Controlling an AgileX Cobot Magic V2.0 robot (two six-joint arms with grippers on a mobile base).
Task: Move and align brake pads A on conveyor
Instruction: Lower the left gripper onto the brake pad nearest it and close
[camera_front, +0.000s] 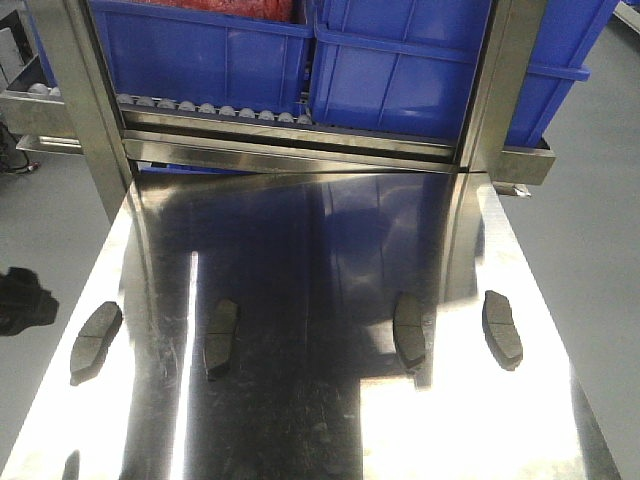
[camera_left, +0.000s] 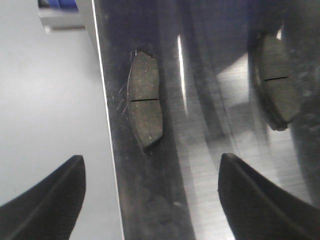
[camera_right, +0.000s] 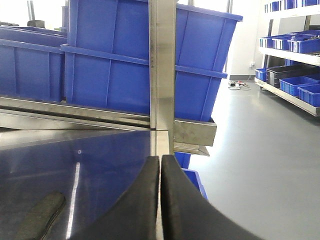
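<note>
Status: left hand (camera_left: 151, 165) has its fingers spread wide with nothing between them, hovering at the left edge of the counter (camera_front: 320, 250), one finger out over the floor (camera_left: 50, 100). Leftmost pad (camera_left: 145, 102) lies flat just ahead of the gap. Its long axis runs away from me, groove across the middle, close to the counter edge. Second pad (camera_left: 277, 85) is off to its right, well apart. Right hand (camera_right: 160, 162) has its fingers pressed together on nothing, held level well above the near right of the counter. One pad (camera_right: 42, 215) shows at its lower left; can't tell which of the row. Front view has all four brake pads A (camera_front: 409, 331) in a loose row across the counter, none lifted, each angled a bit differently. Behind them is a steel rack (camera_front: 300, 145) carrying blue bins (camera_front: 400, 70). A roller track shows under the bins. My read: this is the reach for the first pick, and no pad has been transferred. Next move calls for advancing the left hand until the fingers straddle the leftmost pad across its short width, dropping to the steel, then closing. Pad is thin on slick metal, so fingertips must get right down to the surface or it may skate. With the edge that close, a leftward nudge could push it off.
</note>
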